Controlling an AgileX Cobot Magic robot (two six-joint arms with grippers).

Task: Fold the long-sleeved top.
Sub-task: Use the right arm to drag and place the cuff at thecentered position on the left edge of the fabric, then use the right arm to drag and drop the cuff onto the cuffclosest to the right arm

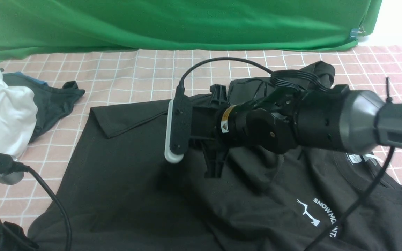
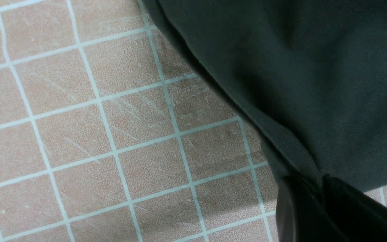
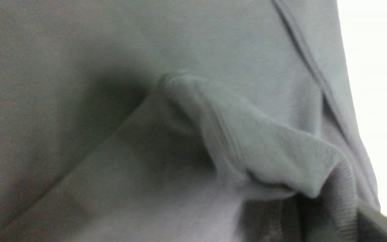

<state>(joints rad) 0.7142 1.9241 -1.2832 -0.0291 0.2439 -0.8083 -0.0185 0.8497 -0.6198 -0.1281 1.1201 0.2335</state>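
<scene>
Black long-sleeved top [image 1: 124, 181] | left gripper [image 2: 319, 201] pinching hem | right gripper [image 1: 208, 139] clamped on cuff

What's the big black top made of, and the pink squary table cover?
Black top: looks like soft matte knit cloth, probably cotton. It drapes in wrinkles, and the right wrist view shows ribbed edging. Table cover: seems a smooth printed sheet, maybe vinyl, since the left wrist view shows fine scratches on it.
</scene>
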